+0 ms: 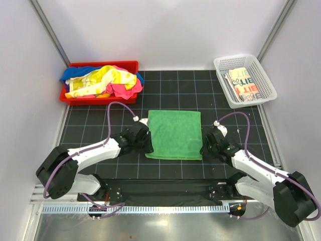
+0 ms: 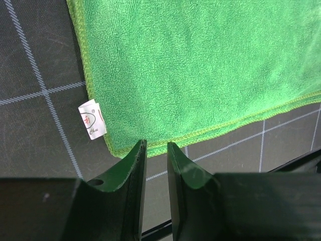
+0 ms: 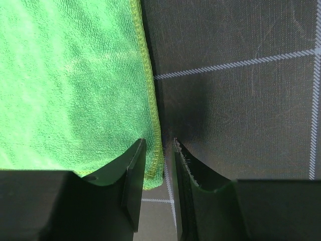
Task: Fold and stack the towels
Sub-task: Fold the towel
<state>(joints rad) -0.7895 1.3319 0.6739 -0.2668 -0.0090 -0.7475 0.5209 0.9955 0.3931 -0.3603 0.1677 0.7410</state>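
A plain green towel (image 1: 174, 133) lies spread flat at the middle of the dark gridded desk (image 1: 90, 120), with an arm drawn up at each of its two near corners.

The left tool (image 2: 155, 144) sits low at the towel's near left corner. Its jaws are parted by only a narrow slit, and the stitched hem lies right at their tips. Only desk shows through the slit, and nothing is pinched. A small white label (image 2: 92, 119) pokes out from the towel's left edge, just beside that corner.

The right tool (image 3: 159, 142) stands at the towel's near right corner. It too is parted by a narrow gap, and the green hem runs into that gap on one side. The cloth there looks flat and unlifted.

Beyond the towel's far left corner, well apart from it, a red tray (image 1: 128, 64) holds a loose heap of towels (image 1: 103, 80) in yellow, pink and blue. Beyond the far right corner, a white mesh basket (image 1: 228, 100) carries a folded cream towel (image 1: 243, 84) with printed letters.
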